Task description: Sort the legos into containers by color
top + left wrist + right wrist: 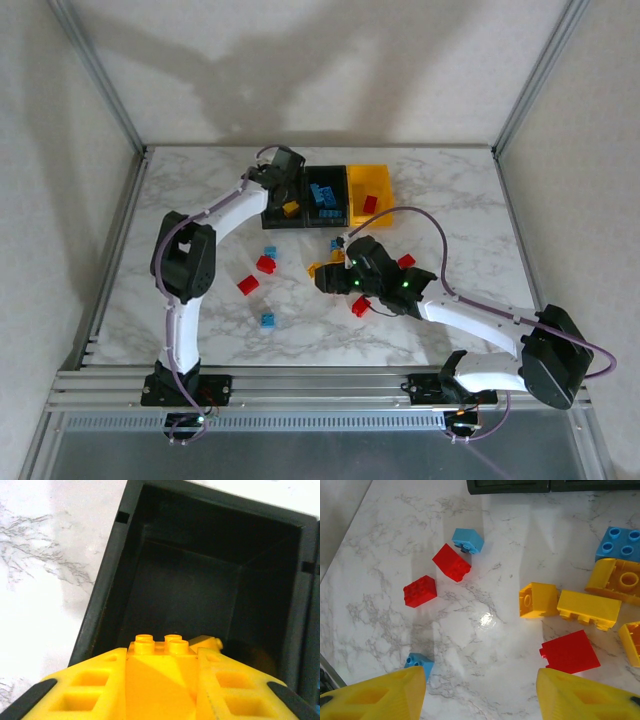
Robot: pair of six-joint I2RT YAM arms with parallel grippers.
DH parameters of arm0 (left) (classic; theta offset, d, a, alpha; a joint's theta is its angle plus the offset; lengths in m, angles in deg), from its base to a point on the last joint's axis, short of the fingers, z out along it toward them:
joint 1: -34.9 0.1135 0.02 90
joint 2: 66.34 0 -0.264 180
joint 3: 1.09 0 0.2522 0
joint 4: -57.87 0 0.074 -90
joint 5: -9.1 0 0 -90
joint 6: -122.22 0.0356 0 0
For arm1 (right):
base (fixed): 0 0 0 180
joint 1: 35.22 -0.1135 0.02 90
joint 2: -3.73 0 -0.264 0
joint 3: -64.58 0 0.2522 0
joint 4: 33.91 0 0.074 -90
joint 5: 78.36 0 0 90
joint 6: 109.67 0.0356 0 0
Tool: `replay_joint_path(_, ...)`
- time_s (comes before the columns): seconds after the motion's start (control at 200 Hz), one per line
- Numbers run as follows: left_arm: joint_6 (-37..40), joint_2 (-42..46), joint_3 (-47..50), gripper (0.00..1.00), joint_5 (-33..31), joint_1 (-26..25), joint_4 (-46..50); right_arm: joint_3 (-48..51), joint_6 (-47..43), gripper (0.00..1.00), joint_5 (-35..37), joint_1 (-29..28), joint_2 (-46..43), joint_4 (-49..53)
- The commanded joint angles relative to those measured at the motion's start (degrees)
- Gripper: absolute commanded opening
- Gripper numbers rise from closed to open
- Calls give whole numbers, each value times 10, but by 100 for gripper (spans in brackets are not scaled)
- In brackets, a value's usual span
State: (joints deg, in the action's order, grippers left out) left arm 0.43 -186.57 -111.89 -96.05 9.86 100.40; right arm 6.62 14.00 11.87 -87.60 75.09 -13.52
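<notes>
Currently the L gripper (160,655) hangs over the left black bin (105,610), fingers pinching a yellow brick (159,680) w/ studs facing the bin. Brick is above the bin's inside, not on the floor. A small yellow bit (205,641) shows just beside it; can't tell what it is.

From the top cam, three bins sit in a row at the far side of the marble table (450,200). The middle black bin (326,218) holds blue bricks (323,194). The yellow bin (370,178) at the right end holds a red brick (370,204).

R gripper (480,672) hovers over loose bricks mid-table, fingers spread wide, nothing btwn them.

Below it, per right wrist cam:
- Blue brick (468,540) touching a red one (451,562), both tilted.
- Another red (420,591) near those, apart from them.
- Small blue brick (419,662) just beside the one fingertip (395,690), partly hidden by it.
- Two yellow bricks (538,600) and (589,609) lying side by side, touching.
- Red brick (569,651) near the other fingertip (570,690), just below the yellow pair.
- At the frame's right edge: a blue brick (618,542) studs up, a yellow one (615,580) on its side against it, and a further yellow piece (632,642) cut off by the edge.
</notes>
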Motion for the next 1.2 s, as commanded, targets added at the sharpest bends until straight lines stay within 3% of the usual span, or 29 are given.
replay_joint_path(0.0,21,-17,-17,28,-32,2,32,-12,-4,60,6,5,-1,-1)
replay_joint_path(0.396,26,-9,-24,50,-24,-6,34,-14,-3,60,15,7,-14,13)
replay_joint_path(0.676,21,76,10,50,7,-22,29,-35,4,61,65,10,-48,72)
replay_joint_path(0.821,23,167,91,54,68,-38,-1,-46,31,62,89,24,-59,131)
replay_joint_path(1.106,6,370,342,59,223,-69,-129,-50,121,63,130,36,-71,256)
replay_joint_path(1.197,1,426,396,60,240,-87,-146,-47,152,63,134,37,-58,291)
